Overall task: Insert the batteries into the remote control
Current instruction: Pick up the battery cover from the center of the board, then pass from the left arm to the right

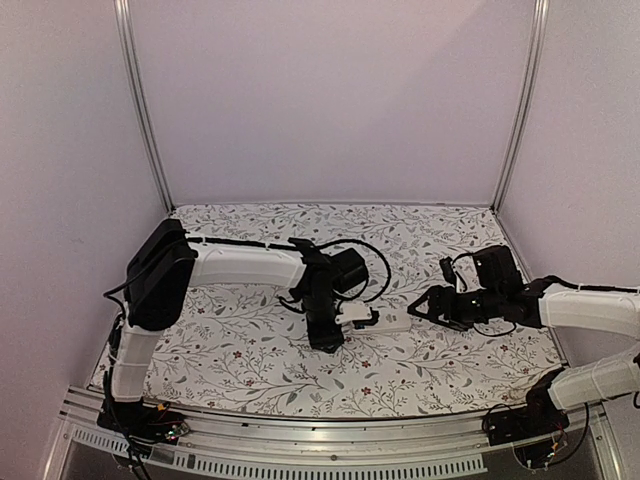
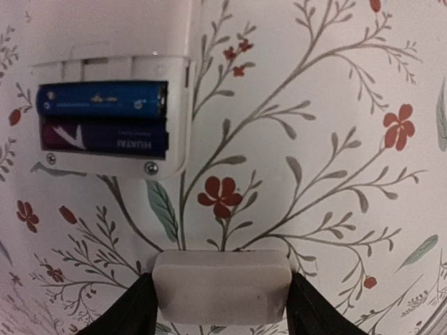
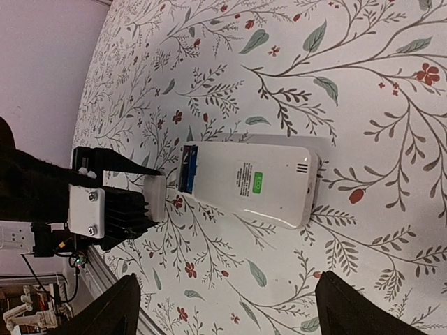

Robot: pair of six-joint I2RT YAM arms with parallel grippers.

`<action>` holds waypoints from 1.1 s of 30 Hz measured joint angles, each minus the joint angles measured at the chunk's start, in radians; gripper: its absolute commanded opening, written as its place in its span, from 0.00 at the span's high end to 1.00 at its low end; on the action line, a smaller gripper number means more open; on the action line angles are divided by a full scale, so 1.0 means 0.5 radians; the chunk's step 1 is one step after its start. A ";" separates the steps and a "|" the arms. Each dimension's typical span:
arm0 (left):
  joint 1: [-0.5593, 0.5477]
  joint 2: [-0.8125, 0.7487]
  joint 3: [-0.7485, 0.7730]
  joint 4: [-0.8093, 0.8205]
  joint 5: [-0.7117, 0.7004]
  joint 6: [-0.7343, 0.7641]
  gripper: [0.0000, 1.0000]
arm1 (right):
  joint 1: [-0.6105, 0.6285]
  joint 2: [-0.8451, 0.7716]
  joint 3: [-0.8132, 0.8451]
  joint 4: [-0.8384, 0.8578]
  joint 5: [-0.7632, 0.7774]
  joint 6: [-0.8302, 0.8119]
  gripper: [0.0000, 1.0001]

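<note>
**Batteries (image 2: 103, 99) in bay, cover (image 2: 222, 286) clamped in left gripper (image 2: 221, 307)**

Blue and dark cells lie side by side in the open bay at the end of the remote control (image 3: 258, 185). It lies face down on the floral mat (image 1: 250, 360), just ahead of the left fingertips. The left gripper pinches the small white cover flat and low, long edge toward the bay. Judged: not yet lined up to slide it on. The right gripper (image 3: 234, 310) has its fingers wide apart and holds nothing. It hangs off the remote's other end, likely ready to brace it against a push. Only a short strip of mat separates cover and bay. There is open mat along both long sides of the remote, and the enclosure walls are well off.
</note>
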 measured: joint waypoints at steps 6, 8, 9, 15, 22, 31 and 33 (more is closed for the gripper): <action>0.000 -0.001 0.002 0.001 0.000 -0.043 0.56 | -0.005 -0.001 0.000 -0.008 -0.002 -0.022 0.12; 0.011 -0.008 -0.005 0.014 0.004 -0.094 0.56 | -0.005 -0.002 0.000 -0.008 -0.002 -0.035 0.13; 0.018 -0.019 -0.019 0.033 0.012 -0.121 0.56 | -0.005 -0.002 0.002 -0.009 -0.003 -0.043 0.14; 0.177 -0.346 -0.305 0.330 0.211 -0.514 0.55 | -0.006 -0.024 0.078 0.003 -0.026 -0.085 0.16; 0.509 -1.000 -0.807 1.137 0.570 -1.309 0.51 | 0.034 -0.109 0.182 0.061 0.069 -0.242 0.20; 0.509 -1.334 -1.459 2.268 0.506 -2.447 0.52 | 0.441 -0.027 0.329 0.414 0.557 -0.515 0.23; 0.503 -1.352 -1.588 2.472 0.437 -2.686 0.52 | 0.527 0.050 0.362 0.517 0.652 -0.563 0.25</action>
